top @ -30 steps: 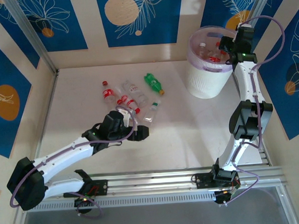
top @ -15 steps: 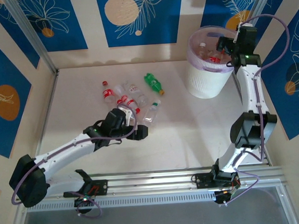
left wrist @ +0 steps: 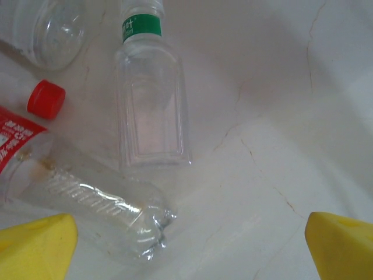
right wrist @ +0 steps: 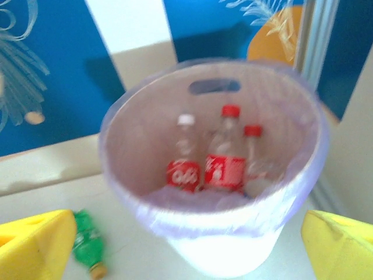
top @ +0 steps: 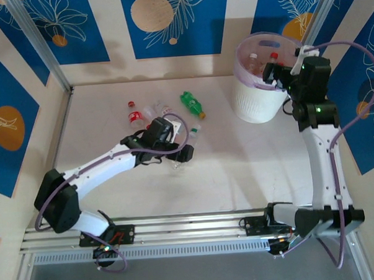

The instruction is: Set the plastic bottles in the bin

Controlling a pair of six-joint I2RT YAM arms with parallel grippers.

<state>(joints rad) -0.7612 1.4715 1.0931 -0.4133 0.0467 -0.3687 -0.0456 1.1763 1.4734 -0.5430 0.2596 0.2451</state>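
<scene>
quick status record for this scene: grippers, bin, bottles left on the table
left gripper: open, empty, above the loose bottles
right gripper: open, empty, facing the bin's mouth
bin: upright, far right of table, at least three bottles inside
loose bottles: cluster mid-table, lying down
green bottle: lying right of the cluster
near left fingers: crushed bottle, green-label bottle

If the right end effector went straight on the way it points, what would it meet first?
Most likely the bin, its near wall just under the purplish rim, straight ahead of the right end effector. Depth is hard to judge.
</scene>
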